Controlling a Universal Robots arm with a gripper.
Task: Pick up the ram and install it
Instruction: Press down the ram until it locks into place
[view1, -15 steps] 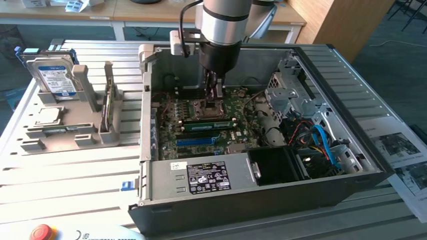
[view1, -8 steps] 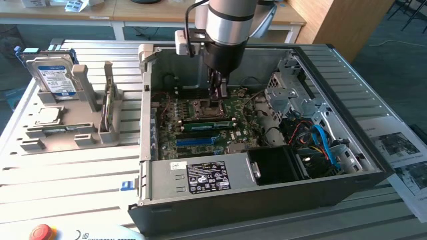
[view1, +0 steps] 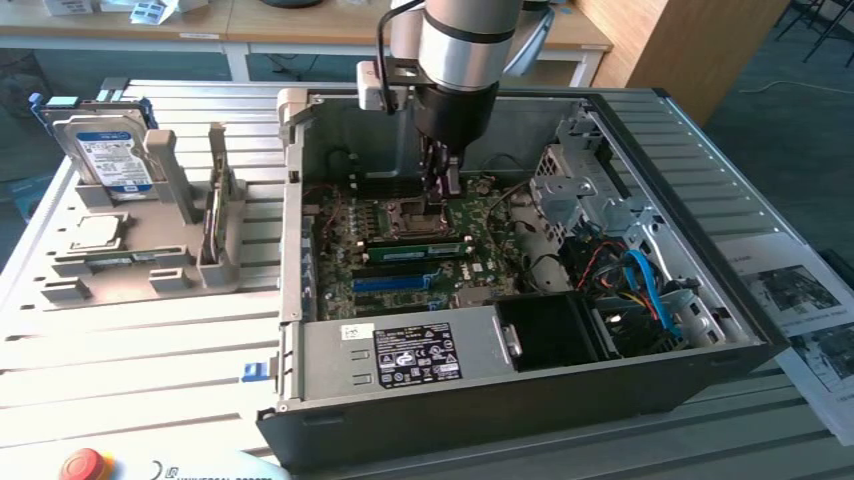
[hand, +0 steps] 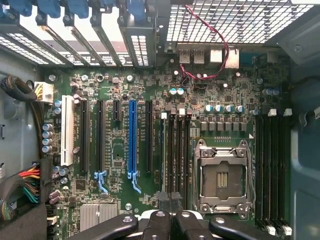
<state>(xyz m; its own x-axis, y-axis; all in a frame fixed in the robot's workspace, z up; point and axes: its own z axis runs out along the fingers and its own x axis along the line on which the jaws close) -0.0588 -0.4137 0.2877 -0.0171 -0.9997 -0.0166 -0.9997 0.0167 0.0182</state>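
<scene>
Exterior view has the gripper (view1: 447, 185) lowered inside the open computer case (view1: 747, 330), above the motherboard (view1: 400, 265) beside the empty processor socket (view1: 407, 212). Its fingers (view1: 451, 180) are pressed together with nothing between them. The ram (view1: 420, 248) sits seated in a slot just at 6 o'clock of the fingers, apart from them, its long axis running 9 to 3 o'clock, edge upward. On the bench (view1: 147, 340), at 9 o'clock of the case, a grey holder (view1: 134, 265) carries a hard drive (view1: 114, 150) and a processor chip (view1: 96, 232).
</scene>
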